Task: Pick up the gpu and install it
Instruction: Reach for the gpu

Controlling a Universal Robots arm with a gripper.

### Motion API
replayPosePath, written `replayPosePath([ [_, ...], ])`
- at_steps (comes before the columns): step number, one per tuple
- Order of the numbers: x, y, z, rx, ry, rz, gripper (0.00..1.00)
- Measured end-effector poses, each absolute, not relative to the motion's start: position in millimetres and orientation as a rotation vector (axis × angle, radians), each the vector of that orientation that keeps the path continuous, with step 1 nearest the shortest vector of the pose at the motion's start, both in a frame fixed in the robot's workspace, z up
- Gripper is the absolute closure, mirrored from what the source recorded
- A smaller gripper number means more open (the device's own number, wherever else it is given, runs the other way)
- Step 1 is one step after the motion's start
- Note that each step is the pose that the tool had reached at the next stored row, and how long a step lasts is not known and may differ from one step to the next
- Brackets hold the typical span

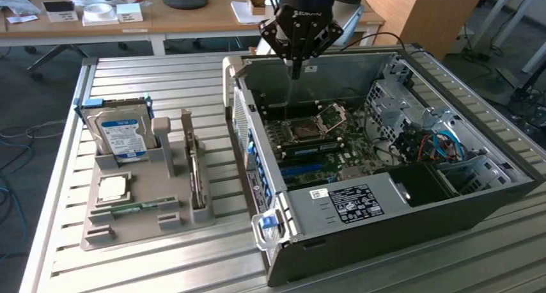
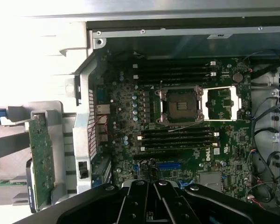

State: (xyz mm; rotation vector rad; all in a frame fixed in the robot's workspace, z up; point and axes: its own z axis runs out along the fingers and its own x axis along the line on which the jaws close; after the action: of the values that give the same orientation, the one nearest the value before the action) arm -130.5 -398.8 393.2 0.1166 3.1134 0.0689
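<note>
The gpu (image 1: 197, 173) stands on its edge in a slot of the grey holder (image 1: 137, 232), at the exterior view's left of the open computer case (image 1: 401, 210). In the wrist view the gpu (image 2: 42, 158) shows as a thin greenish-brown board beside the case's rear wall. My gripper (image 1: 295, 72) hangs above the far end of the case, over the motherboard (image 1: 320, 142), well away from the gpu. Its fingers (image 2: 154, 191) are shut together with nothing between them.
The holder also carries a blue-labelled hard drive (image 1: 124, 133), a processor chip (image 1: 112, 189) and a small green memory stick (image 1: 137, 208). Cables (image 1: 431, 142) and a drive cage (image 1: 401, 98) fill the case's right side. A desk with clutter (image 1: 111, 15) stands behind the slatted table.
</note>
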Motion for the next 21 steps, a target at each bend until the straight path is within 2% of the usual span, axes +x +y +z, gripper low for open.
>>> replayPosePath([
  [21,-162,-399,393,0.116,3.111,0.069,0.89],
])
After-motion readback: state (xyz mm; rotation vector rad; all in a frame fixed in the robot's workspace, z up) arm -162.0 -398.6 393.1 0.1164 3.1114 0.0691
